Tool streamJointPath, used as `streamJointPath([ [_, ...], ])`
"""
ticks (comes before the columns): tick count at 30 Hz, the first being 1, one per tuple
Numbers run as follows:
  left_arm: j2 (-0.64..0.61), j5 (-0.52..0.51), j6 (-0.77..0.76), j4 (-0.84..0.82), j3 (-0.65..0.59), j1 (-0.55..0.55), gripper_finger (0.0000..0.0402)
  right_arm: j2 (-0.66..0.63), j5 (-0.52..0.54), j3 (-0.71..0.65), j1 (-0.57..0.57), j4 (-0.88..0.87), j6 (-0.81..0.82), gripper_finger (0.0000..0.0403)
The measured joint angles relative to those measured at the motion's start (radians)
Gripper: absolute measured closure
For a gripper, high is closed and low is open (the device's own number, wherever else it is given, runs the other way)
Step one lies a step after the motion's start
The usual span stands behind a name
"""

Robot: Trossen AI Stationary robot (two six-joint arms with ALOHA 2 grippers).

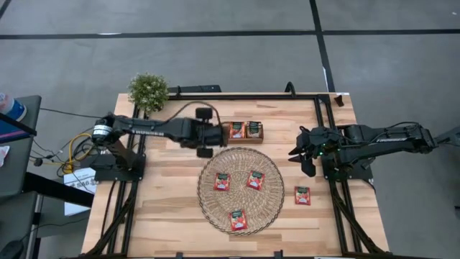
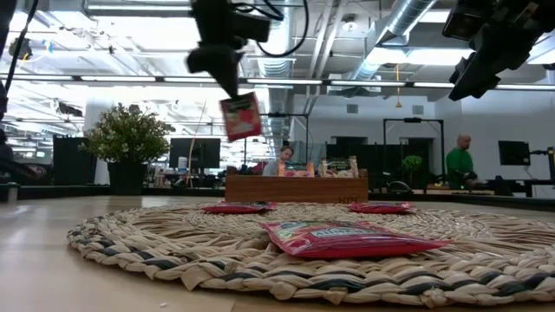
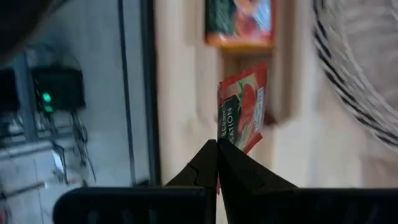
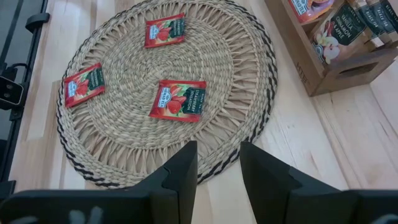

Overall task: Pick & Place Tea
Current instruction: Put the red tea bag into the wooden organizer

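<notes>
My left gripper (image 1: 215,133) hangs above the table beside the brown wooden tray (image 1: 243,130) and is shut on a red tea sachet (image 2: 241,115). The tray holds more sachets. Three red sachets (image 1: 221,182) (image 1: 255,179) (image 1: 238,219) lie flat on the round woven mat (image 1: 241,188). Another sachet (image 1: 302,195) lies on the bare wood to the right of the mat. My right gripper (image 1: 305,162) waits open at the table's right side, above the mat's edge (image 4: 249,143), with nothing between its fingers. My left gripper pinches the sachet by one edge (image 3: 225,143) between its two fingertips. The fingers slant down from the table's left side. The sachet hangs tilted below the fingertips (image 2: 229,87), lifted clear of the table and the mat.
A small potted plant (image 1: 149,90) stands at the table's far left corner. Black frame rails (image 1: 320,108) run along the far edge and both sides. Bare wood lies in front of the mat, toward the near edge.
</notes>
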Motion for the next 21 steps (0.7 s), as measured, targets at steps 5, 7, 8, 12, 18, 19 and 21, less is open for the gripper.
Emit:
streamJointPath([
  [5, 0.0, 0.023, 0.146, 0.161, 0.0, 0.082, 0.0401, 0.0, 0.0, 0.0, 0.0, 0.0, 0.0, 0.029],
  [7, 0.0, 0.075, 0.164, 0.198, 0.0, 0.109, 0.0401, 0.0, 0.0, 0.0, 0.0, 0.0, 0.005, 0.029],
  [8, 0.003, 0.105, 0.165, 0.212, 0.0, 0.122, 0.0401, 0.0, 0.0, 0.0, 0.0, 0.0, 0.018, 0.029],
  [12, 0.037, 0.143, 0.171, 0.232, 0.0, 0.167, 0.0401, 0.0, 0.0, 0.0, 0.0, 0.0, 0.064, 0.029],
  [18, 0.107, 0.143, 0.244, 0.222, 0.0, 0.201, 0.0401, 0.0, -0.001, 0.0, 0.0, 0.0, 0.077, 0.029],
  [19, 0.114, 0.142, 0.245, 0.211, 0.0, 0.204, 0.0401, 0.0, -0.001, 0.0, 0.0, 0.0, 0.077, 0.029],
  [21, 0.125, 0.142, 0.247, 0.183, 0.0, 0.206, 0.0401, 0.0, -0.001, 0.0, 0.0, 0.0, 0.077, 0.029],
])
